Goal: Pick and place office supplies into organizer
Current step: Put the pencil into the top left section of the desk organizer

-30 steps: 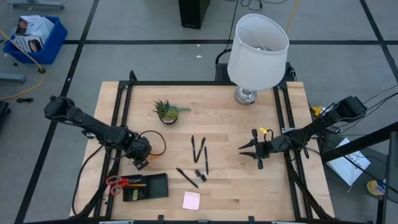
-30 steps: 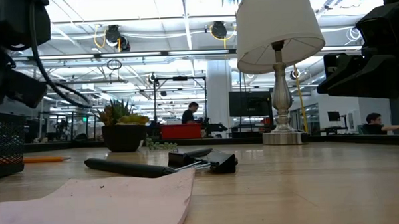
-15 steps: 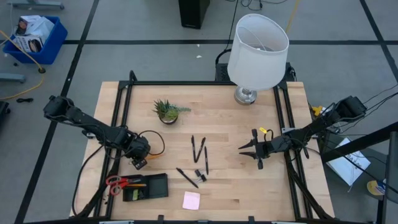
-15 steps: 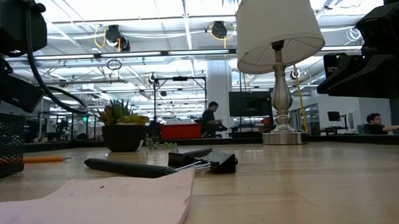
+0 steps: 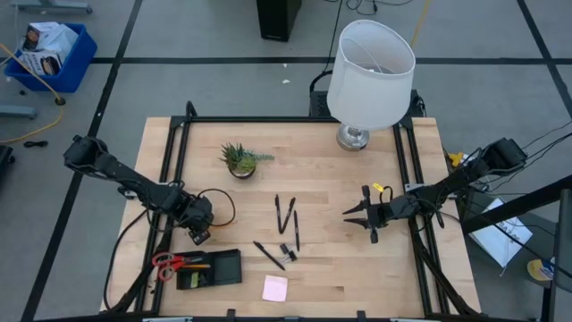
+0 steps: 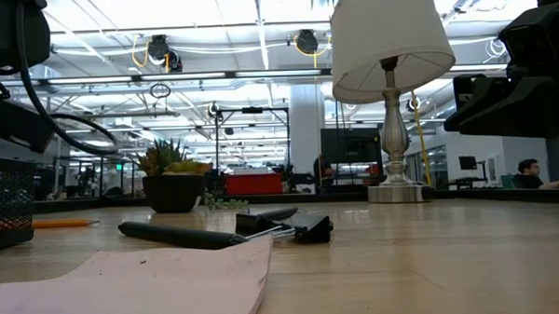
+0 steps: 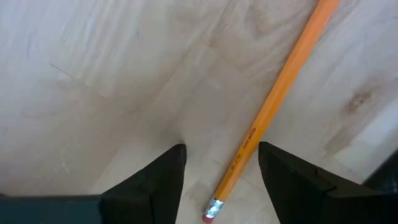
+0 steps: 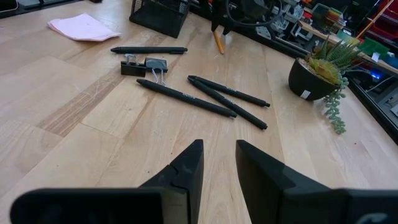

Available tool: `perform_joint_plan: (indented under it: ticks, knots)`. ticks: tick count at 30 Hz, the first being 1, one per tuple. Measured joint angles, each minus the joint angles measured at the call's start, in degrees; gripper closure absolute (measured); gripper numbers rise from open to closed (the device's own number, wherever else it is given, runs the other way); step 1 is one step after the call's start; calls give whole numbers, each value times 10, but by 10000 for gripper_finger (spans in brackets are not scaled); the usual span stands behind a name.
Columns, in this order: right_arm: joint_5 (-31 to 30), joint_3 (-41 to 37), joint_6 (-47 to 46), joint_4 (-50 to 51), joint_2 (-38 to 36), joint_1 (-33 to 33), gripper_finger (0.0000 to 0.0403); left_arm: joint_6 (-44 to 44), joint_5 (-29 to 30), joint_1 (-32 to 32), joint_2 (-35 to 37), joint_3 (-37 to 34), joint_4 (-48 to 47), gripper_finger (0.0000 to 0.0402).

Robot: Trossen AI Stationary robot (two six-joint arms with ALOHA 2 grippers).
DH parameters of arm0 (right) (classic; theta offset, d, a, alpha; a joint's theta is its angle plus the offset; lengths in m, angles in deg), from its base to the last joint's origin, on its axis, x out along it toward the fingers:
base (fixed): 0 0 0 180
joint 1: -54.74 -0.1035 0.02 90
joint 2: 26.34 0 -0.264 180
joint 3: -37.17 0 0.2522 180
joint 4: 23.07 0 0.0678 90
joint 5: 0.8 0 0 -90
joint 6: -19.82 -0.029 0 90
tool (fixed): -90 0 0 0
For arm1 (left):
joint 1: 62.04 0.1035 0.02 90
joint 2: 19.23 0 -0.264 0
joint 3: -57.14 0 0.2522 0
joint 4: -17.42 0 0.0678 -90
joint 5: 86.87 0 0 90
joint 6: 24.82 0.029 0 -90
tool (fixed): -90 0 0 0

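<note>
Scissors [image 5: 170, 262], one red-handled pair, are lying at the table's left front, touching the organizer [image 5: 221, 261]. One black organizer is sitting just right of them; a yellow-green block [image 5: 190, 280] is showing in its left compartment.

Left gripper [image 5: 198, 233] is hanging just behind the organizer. Its wrist view is showing the fingers [image 7: 158, 180] standing apart over bare wood, gripping nothing. One orange pencil [image 7: 272, 113] is lying flat between them. Print is running along the pencil, too small to read.

Pink sticky-note pad [image 5: 275, 288], one, is lying at the front, right of the organizer. Four black pens [image 5: 286, 215] are lying mid-table, three together and one [image 5: 268, 255] nearer the front. Two black clips [image 8: 144, 64] are sitting side by side between them; the right wrist view is separating the two, the high view is blurring them.

One potted plant [image 5: 239, 159] is standing behind the pens, with a white label on its pot, unreadable. One lamp [image 5: 369, 72] is standing at the back right.

Right gripper [image 5: 360, 215] is waiting right of the pens, fingers [image 8: 186, 165] slightly parted and empty.

Low view and right wrist view are showing the organizer's mesh wall [image 6: 6, 213].
</note>
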Motion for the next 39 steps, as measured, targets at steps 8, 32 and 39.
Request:
perform_joint_plan:
  ticks: [8,32,39]
  knots:
    - [0,0,0,0,0,0,314,-2,33,-12,0,-1,-3,188]
    - [0,0,0,0,0,0,314,228,41,-29,-1,-1,-20,188]
    - [0,0,0,0,0,0,314,225,43,-29,-1,-1,-19,188]
